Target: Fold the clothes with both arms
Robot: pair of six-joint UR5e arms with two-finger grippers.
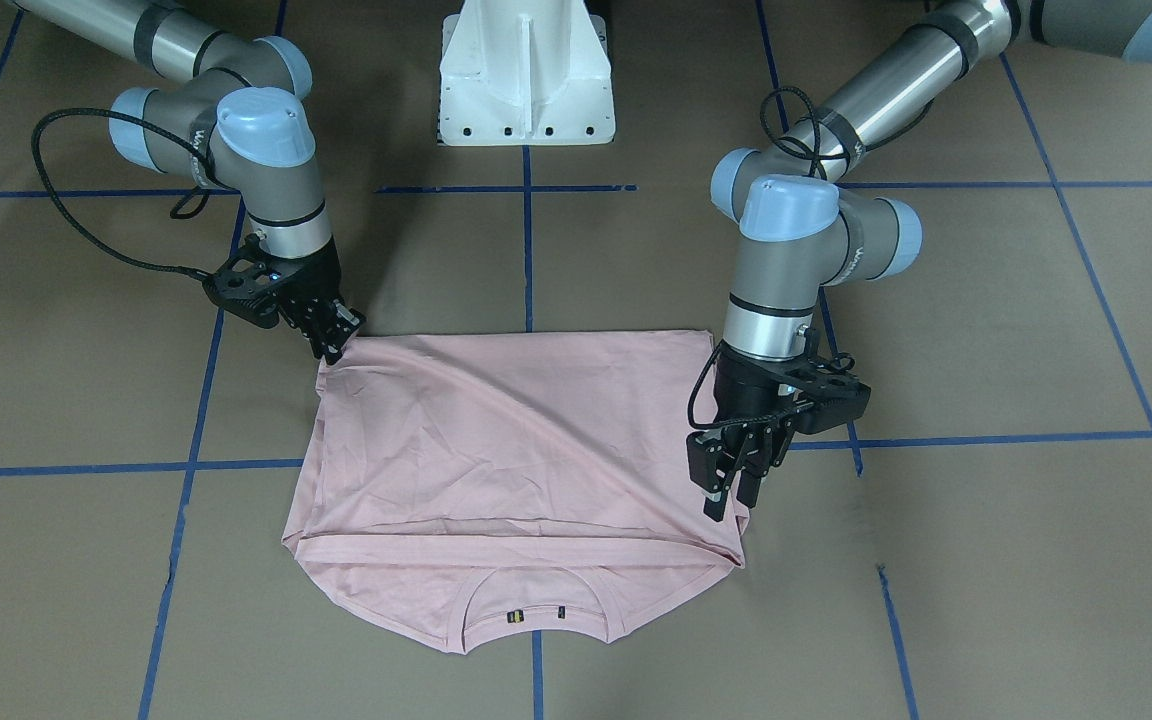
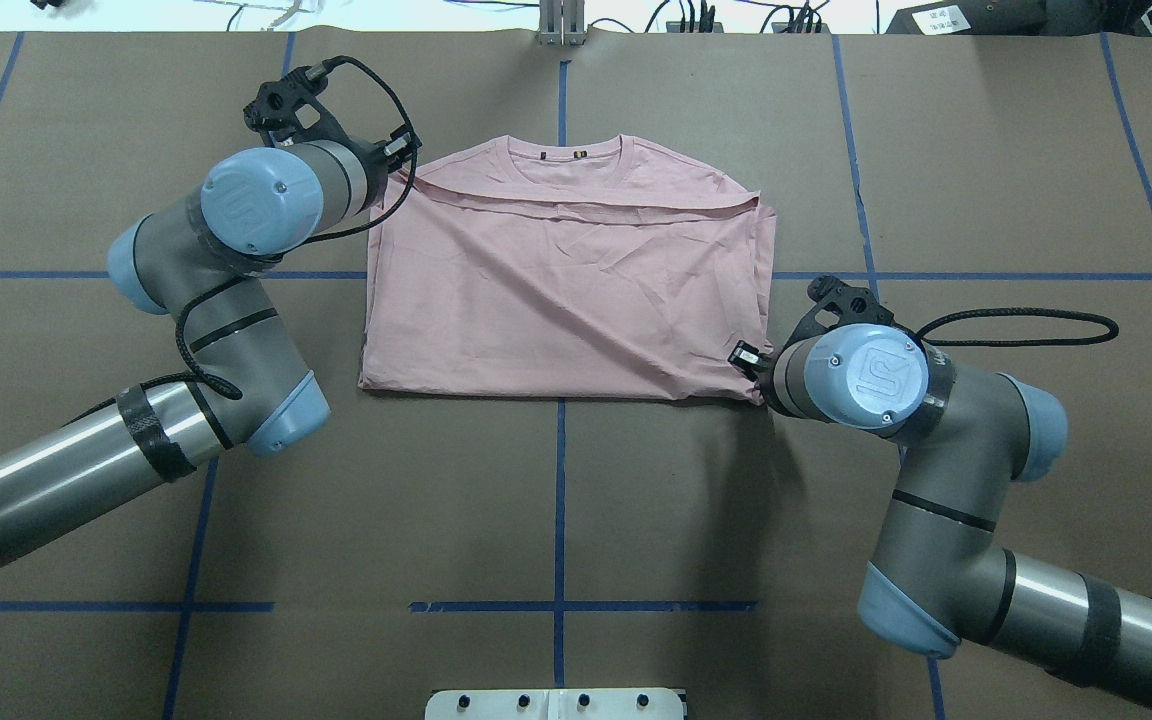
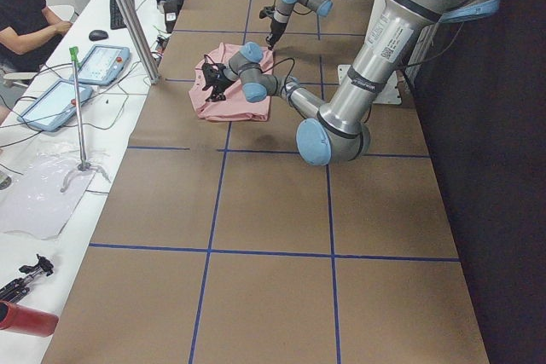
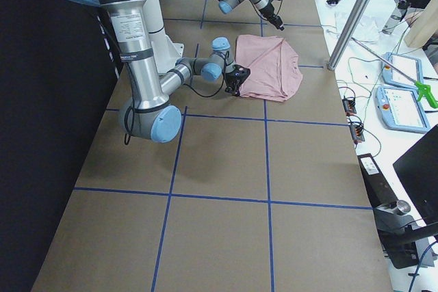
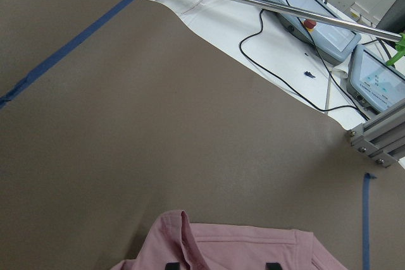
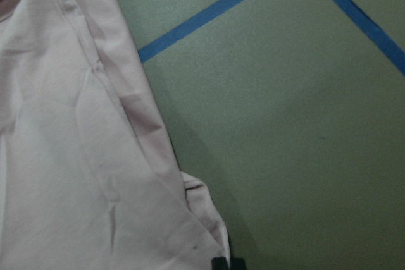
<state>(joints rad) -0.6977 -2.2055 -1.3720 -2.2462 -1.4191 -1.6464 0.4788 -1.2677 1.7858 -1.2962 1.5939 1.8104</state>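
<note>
Each wrist view's bottom edge cuts off all but the fingertips of the left gripper point(image 5: 221, 265) and the right gripper point(image 6: 228, 262). Overhead, we lose the T-shirt point(image 2: 566, 290) corner beneath the right one's wrist. From the sides, both look too small to judge.

Left arm point(image 2: 236, 340), right arm point(image 2: 926, 480) and pedestal point(image 2: 556, 705) hem T-shirt point(image 2: 556, 290).

T-shirt point(image 1: 496, 440): pale pink knit cloth, matt, soft, finely creased. Table cover point(image 1: 986, 330): brown paper-like sheet, matt and smooth, with blue tape lines point(image 1: 526, 250) of slight sheen. Left arm point(image 1: 876, 100), right arm point(image 1: 116, 30): silvery metal tubes, satin; grey matt joint housings; light blue caps (smooth plastic, by the look). Cable point(image 2: 1036, 313), right of the overhead view: black, braided. Pedestal base point(image 1: 526, 80), top centre: white, glossy paint.
</note>
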